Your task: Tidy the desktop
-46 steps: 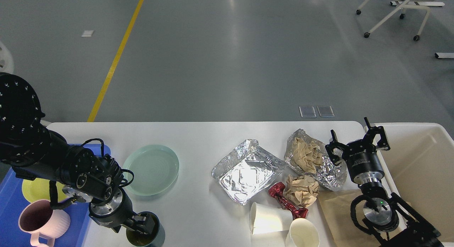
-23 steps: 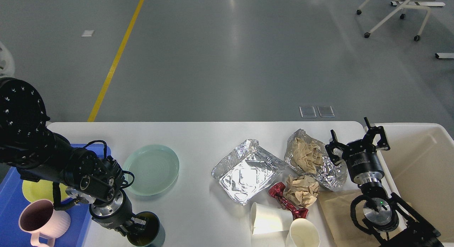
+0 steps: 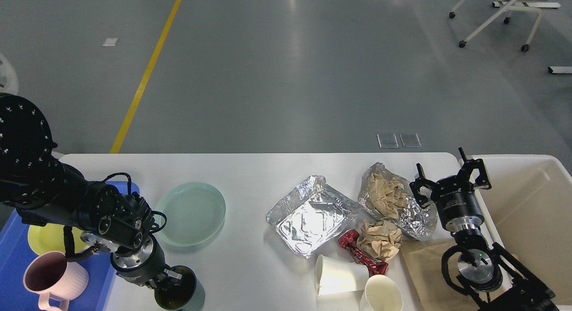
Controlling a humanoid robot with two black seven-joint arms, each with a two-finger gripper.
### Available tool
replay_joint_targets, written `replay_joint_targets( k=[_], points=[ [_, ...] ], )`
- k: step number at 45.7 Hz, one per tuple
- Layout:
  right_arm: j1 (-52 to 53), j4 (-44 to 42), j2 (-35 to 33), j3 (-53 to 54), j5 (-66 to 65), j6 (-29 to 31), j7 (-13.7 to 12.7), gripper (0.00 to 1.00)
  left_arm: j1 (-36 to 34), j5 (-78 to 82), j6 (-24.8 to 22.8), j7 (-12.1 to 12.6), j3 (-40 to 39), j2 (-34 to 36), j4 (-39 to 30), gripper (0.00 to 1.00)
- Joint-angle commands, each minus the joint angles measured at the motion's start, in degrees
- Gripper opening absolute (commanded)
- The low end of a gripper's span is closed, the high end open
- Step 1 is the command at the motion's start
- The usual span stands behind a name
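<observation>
- Desktop (image 3: 250, 168): white top with rounded corners, filling the lower half of the view, grey floor behind it
- Left gripper (image 3: 172, 279): at the lower left, reaching down into a dark cup (image 3: 190, 293) near the front edge; its fingers sit at the cup's rim, but whether they are clamped on it cannot be told
- Right gripper (image 3: 449, 179): at the right end of the desktop, fingers spread wide apart and holding nothing, just beside the right side of a foil wrap (image 3: 418, 224)
- Blue tray (image 3: 13, 253): at the far left, carrying a yellow plate (image 3: 44, 237) and a pink mug (image 3: 51, 275)
- Green plate (image 3: 192, 212): flat on the desktop, just right of the left arm
- Foil pan (image 3: 308, 215): empty, open side up, near the centre
- Foil wrap: right of the pan, touching its corner, with crumpled brown paper (image 3: 386, 195) lying in it
- Paper ball (image 3: 380, 239): brown, in front of the wrap, touching a red wrapper (image 3: 357, 253)
- Two white cups: one (image 3: 335, 275) on its side, one (image 3: 382, 295) open side up at the front edge
- Brown sheet (image 3: 422, 266): flat under the right arm
- Cream bin (image 3: 532, 212): beside the desktop's right end
</observation>
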Motion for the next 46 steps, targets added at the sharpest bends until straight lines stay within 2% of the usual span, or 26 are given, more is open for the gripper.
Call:
replay_joint_targets(
  k=[1, 6, 10, 23, 27, 31, 33, 41, 46],
  points=[
    [0.00, 0.00, -0.04, 0.00, -0.08, 0.06, 0.00, 1.00, -8.18, -2.27, -8.65, -0.10, 0.66, 0.61, -1.58, 0.00],
    [0.00, 0.00, -0.04, 0.00, -0.08, -0.03, 0.00, 1.00, -15.65, -3.68, -16.91, -0.01, 1.36, 1.31, -1.76, 0.00],
    [0.00, 0.00, -0.04, 0.00, 0.00, 0.06, 0.00, 1.00, -22.15, -5.61, -20.70, -0.10, 3.03, 1.66, -3.42, 0.00],
    [0.00, 0.00, -0.04, 0.00, 0.00, -0.03, 0.00, 1.00, -46.50, -12.73, -23.16, -0.80, 10.85, 1.23, -14.06, 0.00],
    [0.00, 0.00, -0.04, 0.00, 0.00, -0.03, 0.00, 1.00, -51.78, -15.10, -25.62, -2.55, 13.40, 0.96, -15.64, 0.00],
    [0.00, 0.00, -0.04, 0.00, 0.00, -0.03, 0.00, 1.00, -54.77, -15.89, -29.22, -5.72, 15.25, 0.08, -16.61, 0.00],
    [0.00, 0.00, -0.04, 0.00, 0.00, -0.03, 0.00, 1.00, -55.04, -15.90, -30.11, -6.51, 15.69, -0.01, -16.61, 0.00],
    [0.00, 0.00, -0.04, 0.00, 0.00, -0.03, 0.00, 1.00, -54.17, -15.81, -30.11, -6.60, 17.54, 1.49, -16.44, 0.00],
    [0.00, 0.00, -0.04, 0.00, 0.00, -0.03, 0.00, 1.00, -53.46, -15.19, -30.90, -6.25, 18.06, 4.73, -15.38, 0.00]
  ],
)
